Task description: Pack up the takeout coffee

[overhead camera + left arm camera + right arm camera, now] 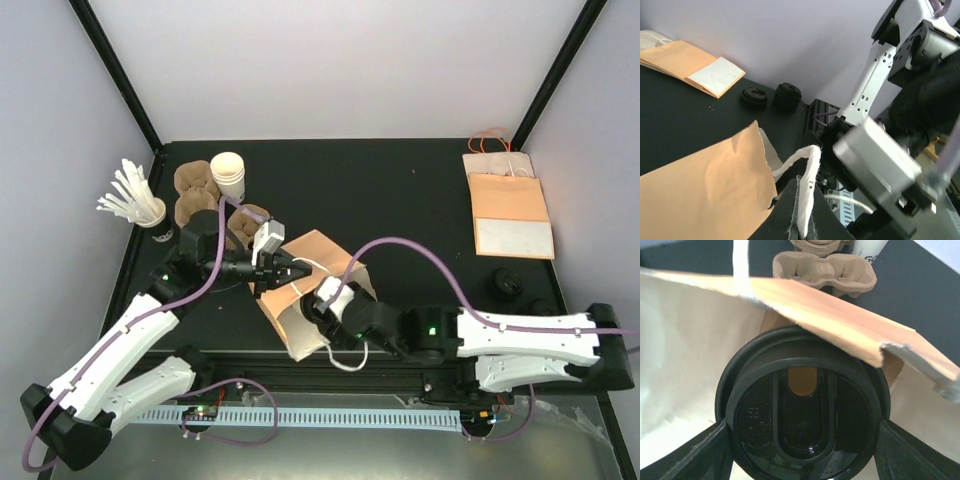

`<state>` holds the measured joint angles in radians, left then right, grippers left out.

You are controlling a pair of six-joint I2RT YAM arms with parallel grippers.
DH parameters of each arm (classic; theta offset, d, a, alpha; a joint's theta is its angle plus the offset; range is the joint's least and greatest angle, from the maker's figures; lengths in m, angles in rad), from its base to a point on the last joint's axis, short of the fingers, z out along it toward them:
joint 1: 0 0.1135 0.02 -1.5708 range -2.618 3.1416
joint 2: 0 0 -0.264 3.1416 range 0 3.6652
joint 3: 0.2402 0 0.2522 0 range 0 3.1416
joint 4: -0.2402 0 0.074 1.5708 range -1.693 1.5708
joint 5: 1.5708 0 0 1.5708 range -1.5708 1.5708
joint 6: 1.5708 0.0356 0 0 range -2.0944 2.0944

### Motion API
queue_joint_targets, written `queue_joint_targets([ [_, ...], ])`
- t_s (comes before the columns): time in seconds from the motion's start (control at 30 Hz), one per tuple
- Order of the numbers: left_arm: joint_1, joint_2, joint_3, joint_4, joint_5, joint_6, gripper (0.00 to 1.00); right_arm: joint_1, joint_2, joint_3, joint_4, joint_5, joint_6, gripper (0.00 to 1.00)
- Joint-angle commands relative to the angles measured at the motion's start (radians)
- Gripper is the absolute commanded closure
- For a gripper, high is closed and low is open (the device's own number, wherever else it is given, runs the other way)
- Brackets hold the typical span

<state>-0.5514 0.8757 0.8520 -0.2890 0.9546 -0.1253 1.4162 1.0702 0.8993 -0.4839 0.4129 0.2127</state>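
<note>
Clasping the takeout coffee [802, 425] between wide jaws, right gripper [802, 450] inside paper bag [840, 315], left gripper [295, 270] pinching handle [810, 170]

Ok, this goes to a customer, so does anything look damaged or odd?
Yes: the rim of the brown paper bag looks ragged and torn right by the takeout coffee held at its mouth. No spill shows.

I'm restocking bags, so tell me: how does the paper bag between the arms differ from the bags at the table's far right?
The middle bag has its mouth open; the far-right bags lie folded flat. The left tool pinches the middle bag's white handle, and the right tool holds a black-lidded cup in its mouth; nothing touches the far-right bags. Both are tan paper.
</note>
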Motion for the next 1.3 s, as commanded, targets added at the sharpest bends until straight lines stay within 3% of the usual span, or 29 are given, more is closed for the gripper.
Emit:
queue_joint_targets([
  [0.0, -0.005, -0.063, 0.012, -0.068, 0.011, 0.044, 0.98, 0.105, 0.067, 0.006, 0.107, 0.285, -0.065, 0.58],
  [0.23, -0.005, -0.13, 0.037, -0.098, -0.001, 0.066, 0.98, 0.173, 0.111, -0.116, 0.298, 0.387, -0.251, 0.59],
  [0.37, -0.005, -0.12, 0.076, -0.203, 0.013, 0.129, 0.98, 0.178, 0.179, -0.104, 0.283, 0.44, -0.344, 0.6],
  [0.53, -0.005, -0.116, 0.068, -0.208, 0.031, 0.13, 0.99, 0.177, 0.261, -0.075, 0.264, 0.529, -0.461, 0.6],
  [1.0, -0.004, -0.138, 0.132, -0.181, -0.085, 0.107, 0.98, 0.184, 0.341, -0.076, 0.392, 0.456, -0.745, 0.58],
  [1.27, -0.005, -0.123, 0.176, -0.189, -0.062, 0.1, 0.98, 0.179, 0.323, -0.083, 0.358, 0.426, -0.785, 0.55],
])
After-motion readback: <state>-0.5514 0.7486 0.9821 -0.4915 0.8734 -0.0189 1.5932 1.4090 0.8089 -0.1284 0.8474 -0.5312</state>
